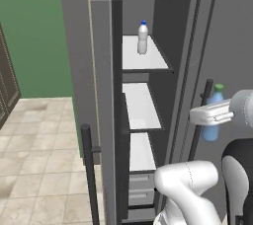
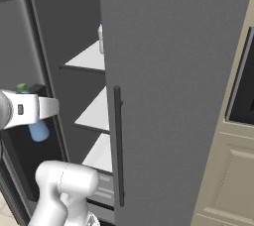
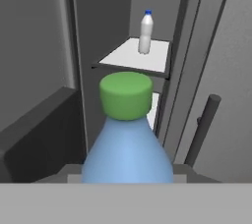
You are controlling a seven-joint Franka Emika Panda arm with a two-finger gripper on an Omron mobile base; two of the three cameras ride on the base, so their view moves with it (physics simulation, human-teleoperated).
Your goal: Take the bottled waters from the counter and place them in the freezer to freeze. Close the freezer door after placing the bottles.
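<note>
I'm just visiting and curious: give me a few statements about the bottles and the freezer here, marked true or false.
1. The end effector holds the green-capped blue bottle. True.
2. The blue-capped bottle lies on its side on the bottom shelf. False: it stands upright on the top shelf.
3. The freezer stands open. True.
4. Both bottles are already on shelves. False: the green-capped one is in the end effector, outside the compartment.
5. The middle shelf holds a bottle. False: it is bare.
</note>
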